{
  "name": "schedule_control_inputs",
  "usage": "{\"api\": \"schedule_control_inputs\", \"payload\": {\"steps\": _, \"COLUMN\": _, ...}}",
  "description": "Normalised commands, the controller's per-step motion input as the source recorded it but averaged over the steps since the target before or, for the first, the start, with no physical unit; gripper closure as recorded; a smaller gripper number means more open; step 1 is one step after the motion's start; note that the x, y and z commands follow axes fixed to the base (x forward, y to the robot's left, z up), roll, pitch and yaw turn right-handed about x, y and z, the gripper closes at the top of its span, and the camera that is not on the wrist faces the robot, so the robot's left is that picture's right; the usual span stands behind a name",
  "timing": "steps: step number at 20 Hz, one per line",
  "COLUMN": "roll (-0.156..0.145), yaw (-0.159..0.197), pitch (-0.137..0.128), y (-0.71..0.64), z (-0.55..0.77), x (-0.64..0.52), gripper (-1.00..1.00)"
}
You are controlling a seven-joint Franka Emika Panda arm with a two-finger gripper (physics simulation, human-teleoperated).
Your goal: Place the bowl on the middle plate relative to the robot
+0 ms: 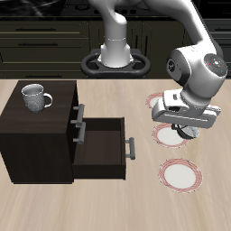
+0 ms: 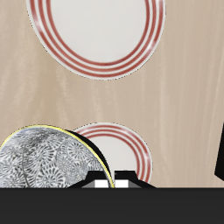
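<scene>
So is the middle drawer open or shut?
Shut. The bottom drawer sticks out of the cabinet toward the plates; its inside shows.

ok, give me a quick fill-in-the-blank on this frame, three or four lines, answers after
1. The table holds ___ striped-rim plates.
2. The mug stands on top of the dark ___.
3. The cabinet's middle drawer is ___.
4. The gripper holds the bowl above the ___ plate of the row.

Missing words: three; cabinet; shut; middle
</scene>
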Motion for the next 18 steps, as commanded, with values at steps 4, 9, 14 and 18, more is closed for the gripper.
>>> {"api": "schedule_control_inputs", "payload": {"steps": 4, "roll": 0.011, "yaw": 0.008, "pitch": 0.038, "y": -0.05, "z": -0.38, "x": -0.07, "gripper": 1.0}}
{"api": "schedule_control_inputs", "payload": {"steps": 9, "roll": -0.012, "yaw": -0.024, "pitch": 0.066, "y": -0.1, "z": -0.32, "x": -0.11, "gripper": 1.0}}
{"api": "schedule_control_inputs", "payload": {"steps": 14, "roll": -0.004, "yaw": -0.02, "pitch": 0.072, "y": -0.06, "z": -0.11, "x": -0.11, "gripper": -1.0}}
{"api": "schedule_control_inputs", "payload": {"steps": 18, "roll": -0.01, "yaw": 0.002, "pitch": -0.049, "y": -0.06, "z": 0.31, "x": -0.1, "gripper": -1.0}}
